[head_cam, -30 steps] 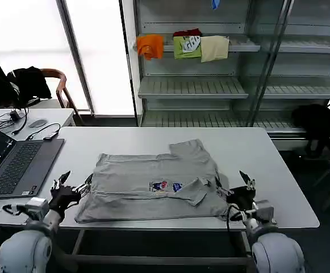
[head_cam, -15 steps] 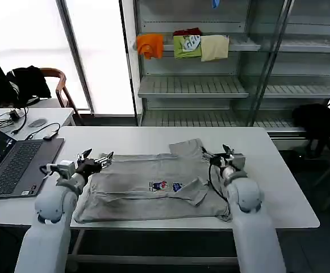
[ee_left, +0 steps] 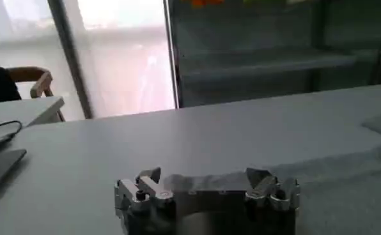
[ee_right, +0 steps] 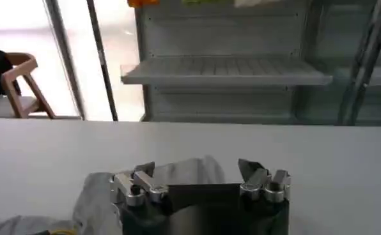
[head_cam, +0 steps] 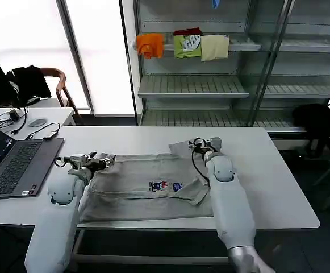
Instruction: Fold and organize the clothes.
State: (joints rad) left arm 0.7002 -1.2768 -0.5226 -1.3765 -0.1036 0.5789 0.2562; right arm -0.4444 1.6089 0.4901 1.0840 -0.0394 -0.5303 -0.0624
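Light grey shirt point(head_cam: 153, 185) with small multicolour chest print lies partly folded on white table point(head_cam: 267, 170), between both arms | soft, limp, light; likely best pinched at far corners | left gripper point(head_cam: 99, 160) open, empty, at far-left edge | right gripper point(head_cam: 203, 143) open, empty, over the sleeve.

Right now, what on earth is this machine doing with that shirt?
It is folding a grey shirt laid flat on the white table. Both arms reach to the shirt's far edge: the left hand at its left corner, the right hand at the sleeve. Both hands are open, so nothing is gripped yet.
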